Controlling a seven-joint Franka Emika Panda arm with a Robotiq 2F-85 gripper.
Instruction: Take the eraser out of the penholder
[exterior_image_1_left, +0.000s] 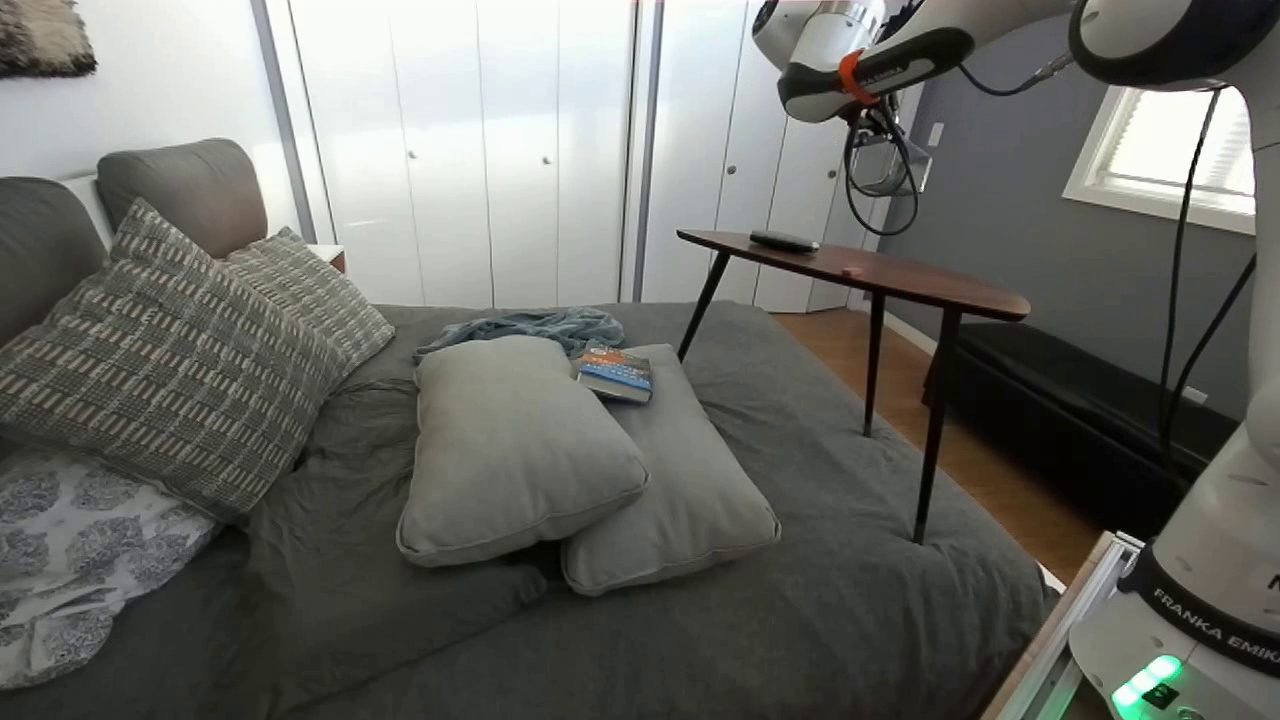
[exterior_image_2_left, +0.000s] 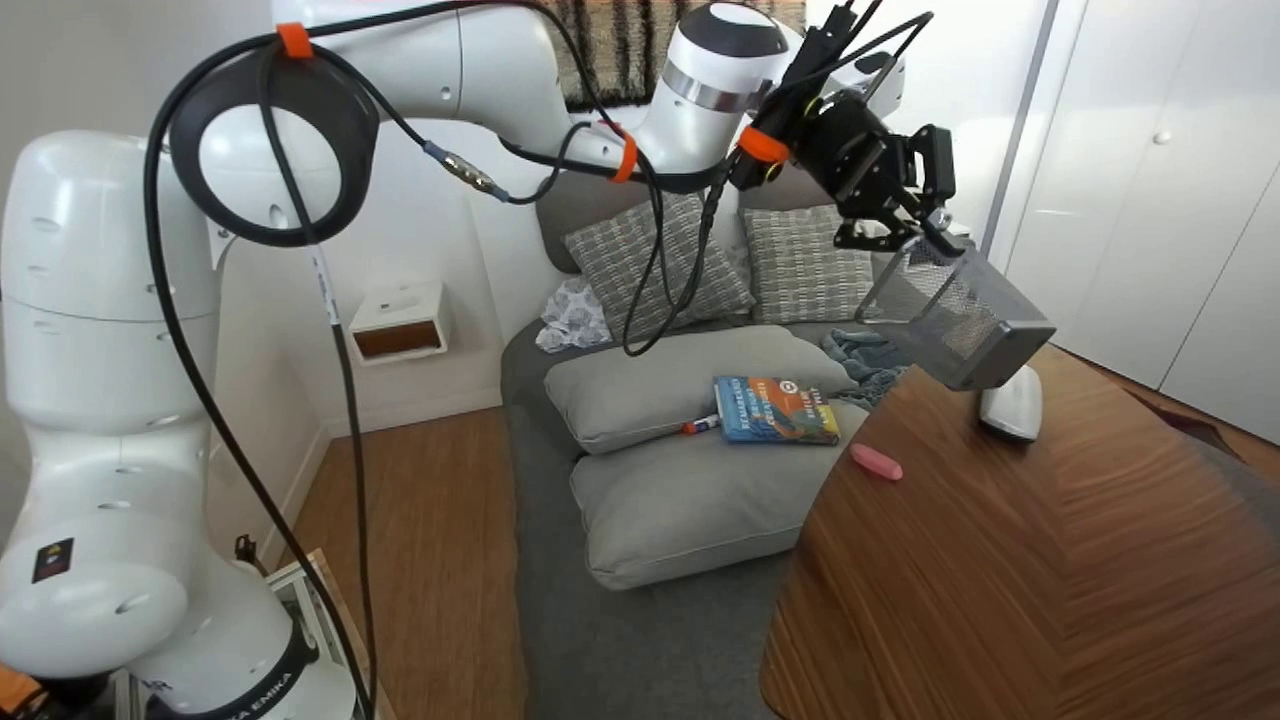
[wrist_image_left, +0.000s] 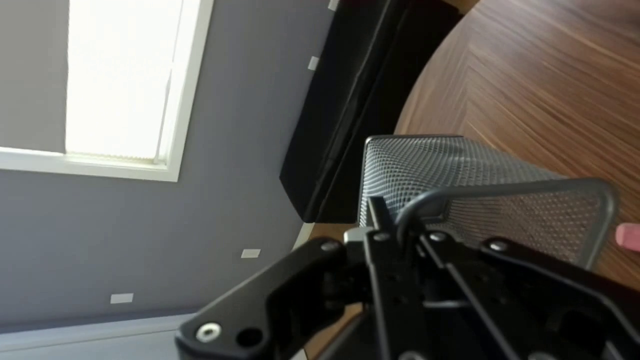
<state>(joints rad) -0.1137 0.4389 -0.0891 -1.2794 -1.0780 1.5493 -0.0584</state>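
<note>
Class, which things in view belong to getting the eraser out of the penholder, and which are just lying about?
Part of the job:
- grey mesh penholder, tilted, its rim in the closed jaws
- what looks like the pink eraser, out on the table

Just lying about:
- grey cushions
- book on them
- small tube beside the book
- bunched cloth
- rounded object on the table

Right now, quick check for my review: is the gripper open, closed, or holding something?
Gripper: closed, holding the grey mesh penholder by its rim, tilted in the air.
</note>
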